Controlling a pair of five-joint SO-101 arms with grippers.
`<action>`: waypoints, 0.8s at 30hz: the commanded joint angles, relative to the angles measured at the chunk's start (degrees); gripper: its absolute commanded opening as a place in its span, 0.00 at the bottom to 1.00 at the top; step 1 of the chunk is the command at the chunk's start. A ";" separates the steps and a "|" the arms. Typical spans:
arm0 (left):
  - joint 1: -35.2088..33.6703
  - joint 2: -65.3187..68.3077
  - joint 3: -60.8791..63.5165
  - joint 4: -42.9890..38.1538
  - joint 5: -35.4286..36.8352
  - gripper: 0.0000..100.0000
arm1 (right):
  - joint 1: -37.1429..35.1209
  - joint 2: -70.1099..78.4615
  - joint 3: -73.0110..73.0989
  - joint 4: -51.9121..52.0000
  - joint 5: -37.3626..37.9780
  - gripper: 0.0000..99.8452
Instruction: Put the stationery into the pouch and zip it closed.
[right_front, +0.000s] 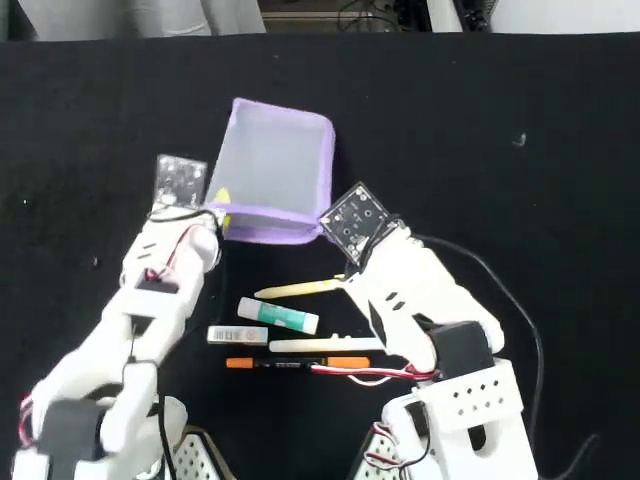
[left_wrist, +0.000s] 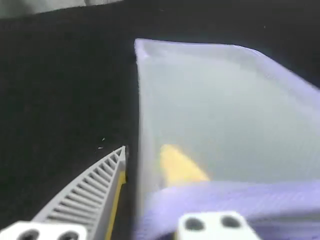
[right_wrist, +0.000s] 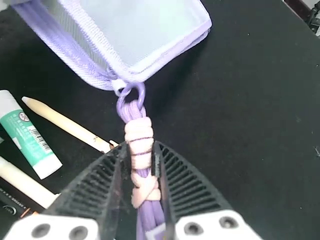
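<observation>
pouch (right_front: 275, 165) mid-bench (right_front: 520, 250) | right end effector (right_wrist: 140, 148) clamps zip cord (right_wrist: 136, 131) | left end effector (right_front: 212, 215) at pouch's near-left corner, grip: cannot tell | glue (right_front: 280, 316), pens (right_front: 300, 363) lie outside, near side | risk: you pull the cord now and zip them out, or drag the pouch

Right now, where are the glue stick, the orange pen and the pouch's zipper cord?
glue stick (right_front: 279, 316): high view, middle of its green body.
orange pen (right_front: 298, 364): high view, middle of its barrel.
zipper cord (right_wrist: 139, 142): right wrist view, its pink wrapped section.
</observation>
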 joint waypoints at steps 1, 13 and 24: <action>-0.92 1.05 -3.82 -0.44 -1.14 0.04 | 0.79 -1.54 -3.38 0.09 0.09 0.06; -0.31 -13.63 -2.77 12.48 3.78 0.03 | 0.79 -1.98 -3.38 0.18 0.26 0.36; -0.40 -15.65 -45.49 67.96 13.80 0.03 | 0.62 -1.98 -12.44 12.13 0.35 0.36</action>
